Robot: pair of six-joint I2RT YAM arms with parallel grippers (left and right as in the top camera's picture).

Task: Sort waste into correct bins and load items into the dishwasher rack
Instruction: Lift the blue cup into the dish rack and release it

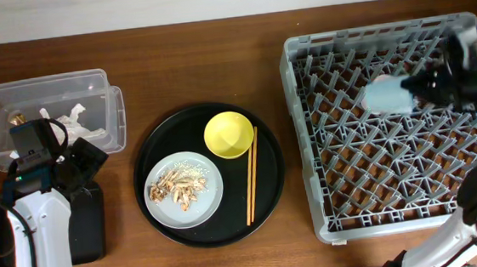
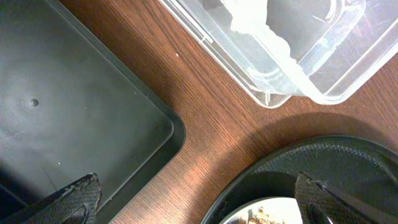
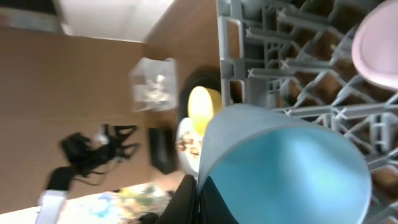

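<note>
My right gripper (image 1: 427, 84) is shut on the rim of the light-blue cup (image 1: 386, 94), holding it on its side over the back of the grey dishwasher rack (image 1: 396, 181). In the right wrist view the fingers (image 3: 198, 186) pinch the cup wall (image 3: 292, 168), and the pink cup (image 3: 376, 43) lies in the rack (image 3: 261, 37). My left gripper (image 2: 199, 205) is open and empty, low over the table between the shallow black tray (image 2: 62, 93) and the round tray. The clear tub (image 1: 109, 118) holds crumpled white paper (image 1: 71, 117).
The round black tray (image 1: 267, 174) in the middle carries the yellow-green bowl (image 1: 228, 135), the plate (image 1: 208, 174) with tan food scraps (image 1: 179, 188), and the chopsticks (image 1: 251, 175). The shallow black tray (image 1: 88, 231) lies under my left arm.
</note>
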